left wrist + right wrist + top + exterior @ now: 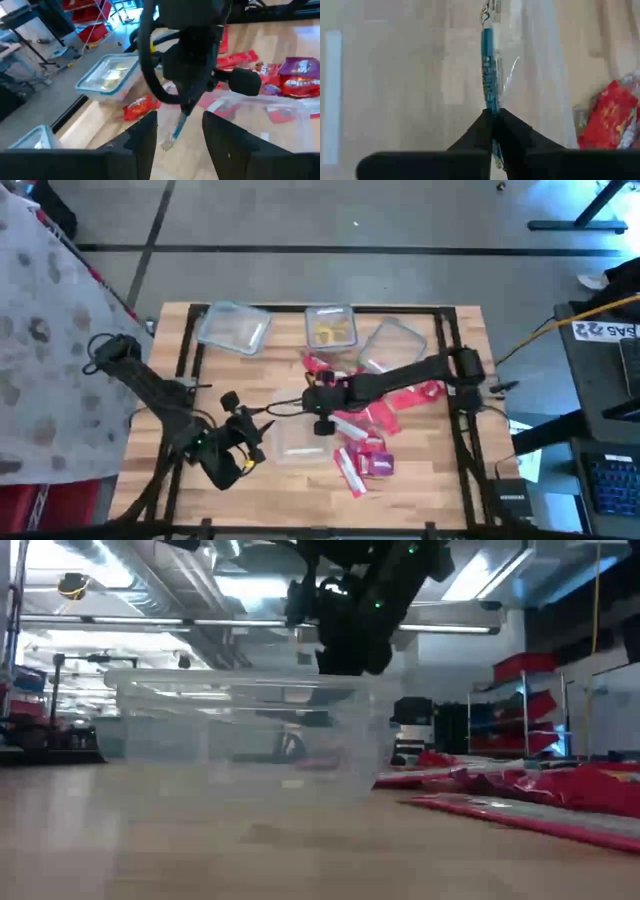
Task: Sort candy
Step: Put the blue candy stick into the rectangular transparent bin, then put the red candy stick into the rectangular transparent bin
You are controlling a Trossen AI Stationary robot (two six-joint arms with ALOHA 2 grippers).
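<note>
A: How are the jaws seen?

B: The right gripper (492, 114) is pinched on a thin blue candy stick (489, 75), hung over the clear tub (300, 442) mid-table. The left gripper (179, 131) is spread, empty (just beside that tub).

A: Other candy?

B: Red packets (372, 420) are scattered alongside.

Light: bright ceiling strip lights (130, 620) in the low view, glaring white.
Glare: pale sheen on the wooden table (420, 480).
Focus: clear tub (245, 735) soft; left wrist fingers (142, 145) blurred.
Shadows: faint, soft-edged.
</note>
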